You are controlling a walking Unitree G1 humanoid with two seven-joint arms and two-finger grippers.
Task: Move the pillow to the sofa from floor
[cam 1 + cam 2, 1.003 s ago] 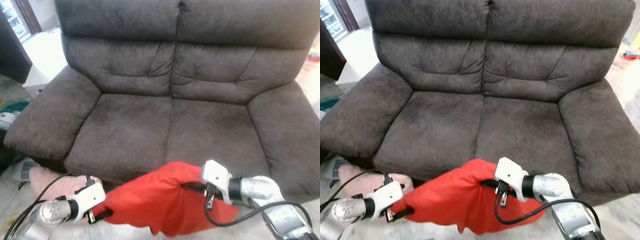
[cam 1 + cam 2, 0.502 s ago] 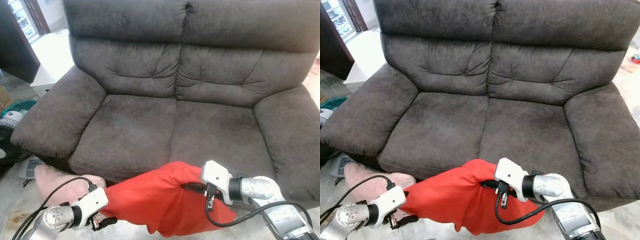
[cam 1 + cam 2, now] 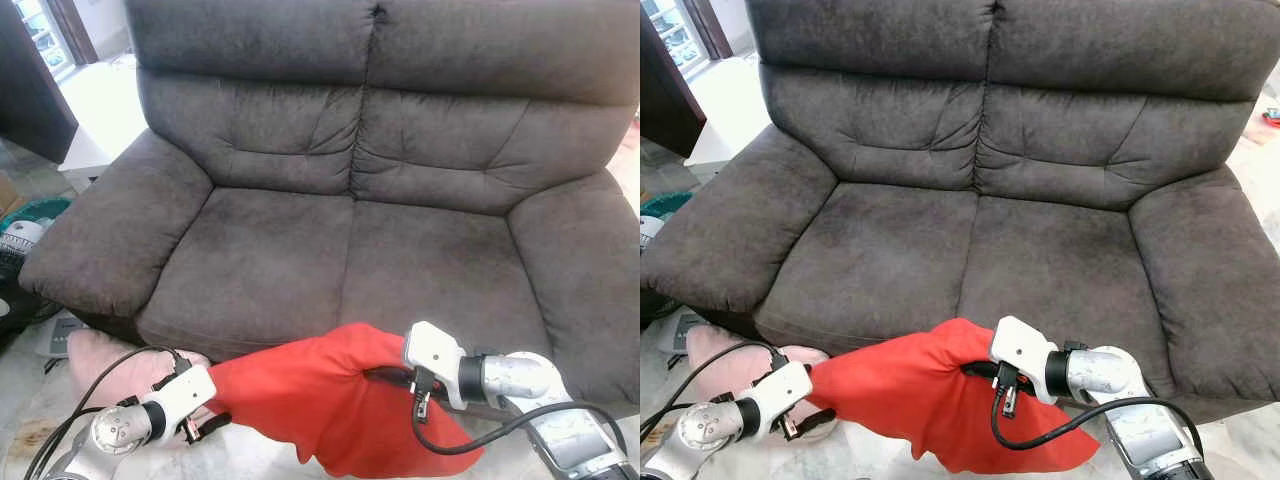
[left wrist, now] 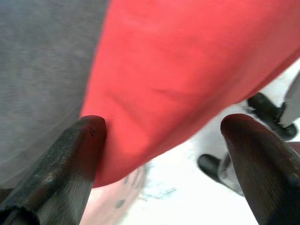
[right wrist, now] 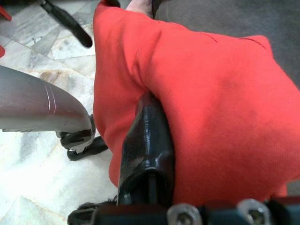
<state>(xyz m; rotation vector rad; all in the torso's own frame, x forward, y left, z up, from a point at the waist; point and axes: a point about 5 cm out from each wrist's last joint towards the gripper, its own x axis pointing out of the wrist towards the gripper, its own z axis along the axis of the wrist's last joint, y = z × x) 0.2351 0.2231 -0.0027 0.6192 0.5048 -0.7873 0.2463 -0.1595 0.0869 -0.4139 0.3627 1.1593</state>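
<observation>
A home living room is being shown: a dark grey two-seat sofa is being seen on a pale marble floor, a pink cushion is lying beside it, and daylight is being let in by a window.

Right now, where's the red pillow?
In the left eye view the red pillow hangs low at centre, before the sofa seat's front edge, between the left gripper and right gripper.
</observation>
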